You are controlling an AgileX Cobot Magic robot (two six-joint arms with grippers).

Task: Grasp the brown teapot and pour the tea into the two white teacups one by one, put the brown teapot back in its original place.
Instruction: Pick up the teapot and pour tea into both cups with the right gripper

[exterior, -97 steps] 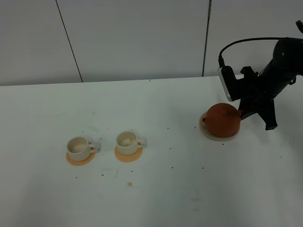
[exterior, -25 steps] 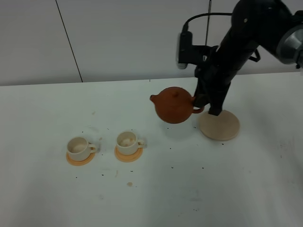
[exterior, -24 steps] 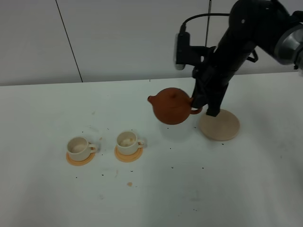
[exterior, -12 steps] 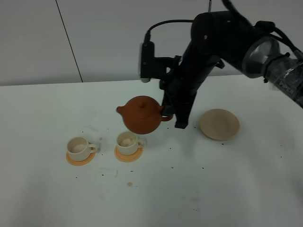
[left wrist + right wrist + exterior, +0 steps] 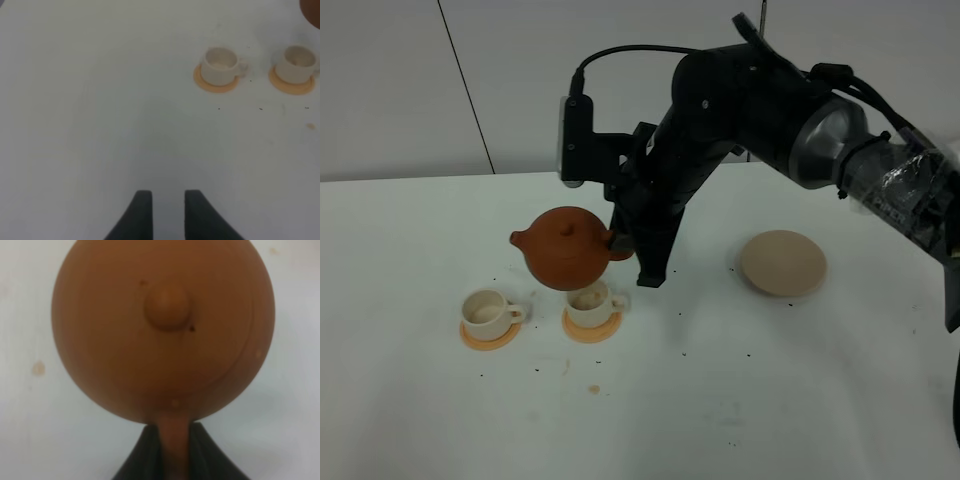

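While the right tool (image 5: 175, 447) pinches its loop handle, the brown teapot (image 5: 563, 248) hangs about level above the counter (image 5: 720, 400), with the spout pointing away from the arm. Just under the teapot, partly hidden by it, one white teacup (image 5: 595, 300) stands on an orange coaster (image 5: 592, 328). On the spout side of the teapot and lower, the other teacup (image 5: 487, 312) stands on a second coaster (image 5: 488, 338). On the handle side, well apart from the teapot, the beige disc (image 5: 783, 263) lies flat. The left tool (image 5: 164, 212) is well apart from the teapot, fingers spread, gripping nothing.
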